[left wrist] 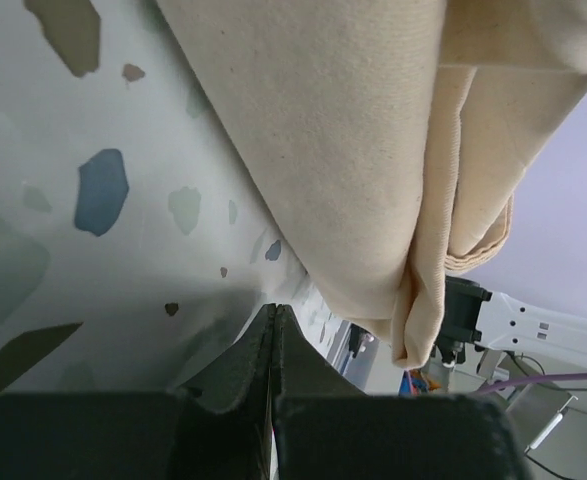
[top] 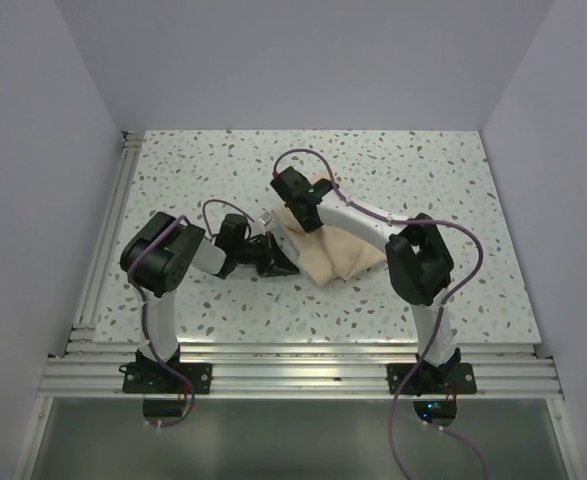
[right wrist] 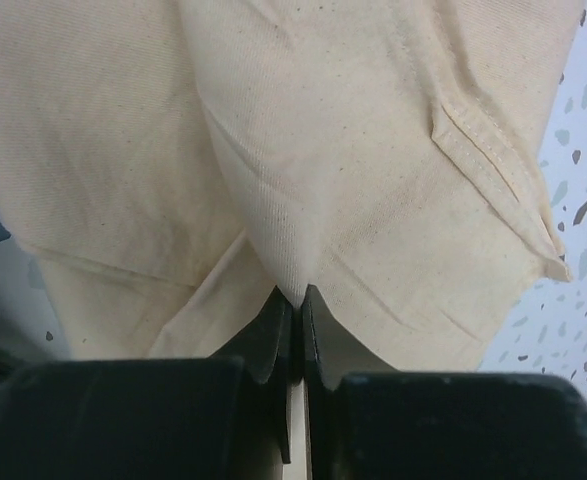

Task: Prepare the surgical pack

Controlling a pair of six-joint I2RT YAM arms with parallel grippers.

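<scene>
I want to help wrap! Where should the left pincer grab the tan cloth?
Probably the drooping folded corner of the tan cloth, with the left pincer coming in low from its own side: that corner seems to hang free, thin enough to pinch.

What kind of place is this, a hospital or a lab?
Probably a robot lab test cell, not a hospital: a speckled tabletop framed by aluminium rails, plain pale walls boxing it in, and a left arm and right arm bolted at its near edge.

The cloth bundle [top: 345, 255] lies on the table [top: 423, 170], left claw [top: 288, 265] at its left.
</scene>
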